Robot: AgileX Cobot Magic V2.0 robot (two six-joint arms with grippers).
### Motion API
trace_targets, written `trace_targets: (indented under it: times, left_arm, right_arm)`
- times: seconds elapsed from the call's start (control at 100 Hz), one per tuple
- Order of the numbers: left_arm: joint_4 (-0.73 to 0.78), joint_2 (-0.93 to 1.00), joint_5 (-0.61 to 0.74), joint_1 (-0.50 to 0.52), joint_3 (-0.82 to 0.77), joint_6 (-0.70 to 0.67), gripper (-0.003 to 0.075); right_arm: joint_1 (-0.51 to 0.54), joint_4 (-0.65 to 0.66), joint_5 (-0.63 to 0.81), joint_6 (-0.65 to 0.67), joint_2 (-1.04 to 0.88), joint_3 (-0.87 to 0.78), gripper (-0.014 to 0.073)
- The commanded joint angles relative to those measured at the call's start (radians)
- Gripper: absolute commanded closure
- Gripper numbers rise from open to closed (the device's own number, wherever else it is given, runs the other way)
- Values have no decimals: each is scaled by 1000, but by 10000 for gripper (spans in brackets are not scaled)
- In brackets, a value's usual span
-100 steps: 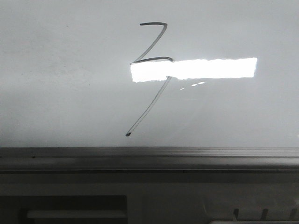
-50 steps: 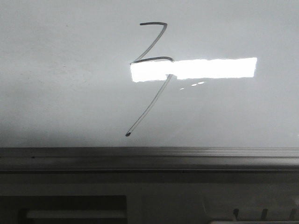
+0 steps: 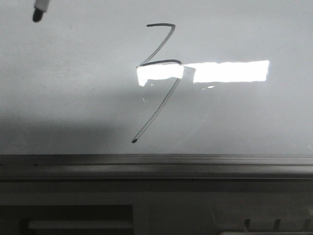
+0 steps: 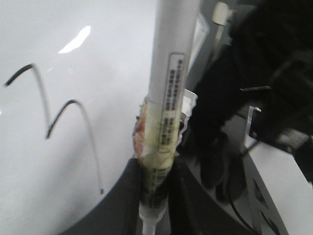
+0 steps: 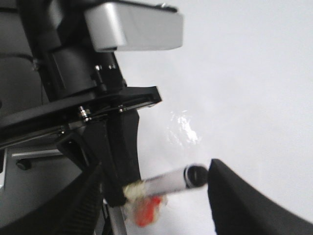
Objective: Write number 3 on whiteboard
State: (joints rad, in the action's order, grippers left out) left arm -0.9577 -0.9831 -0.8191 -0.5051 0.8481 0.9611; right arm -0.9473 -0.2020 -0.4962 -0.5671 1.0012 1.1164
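One number 3 (image 3: pixel 159 73) on whiteboard (image 3: pixel 73 98)

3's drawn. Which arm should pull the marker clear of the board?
Left. Its gripper is shut on the marker, whose tip sits off to the side of the number 3. The right gripper holds nothing.
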Motion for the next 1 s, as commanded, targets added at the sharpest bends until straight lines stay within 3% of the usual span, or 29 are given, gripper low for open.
trace_targets:
  times: [0.0, 0.05, 0.18, 0.33, 0.53, 0.84, 0.94, 0.99]
  left_arm:
    - [-57, 20, 208, 2, -27, -127, 741]
    - [-62, 21, 291, 2, -63, -175, 741]
    - [-104, 14, 464, 2, -147, -206, 741]
    - [-113, -37, 577, 2, -191, -206, 741]
    - [-140, -123, 581, 2, -194, -206, 741]
    - [-140, -195, 583, 2, -194, -206, 739]
    - [-140, -200, 582, 2, -194, -206, 684]
    - [-140, -200, 582, 2, -194, -206, 610]
  right_arm:
    - [65, -2, 12, 42, -65, 35, 258]
    - [109, -2, -15, 75, -84, 33, 332]
    - [196, -2, -48, 91, -137, 4, 664]
    - [239, -14, -37, 101, -163, -47, 652]
    - [239, -14, 10, 182, -161, -113, 652]
    - [239, -57, 21, 186, -160, -156, 652]
    - [239, -57, 10, 186, -160, -156, 652]
    - [239, -57, 5, 186, -160, -156, 652]
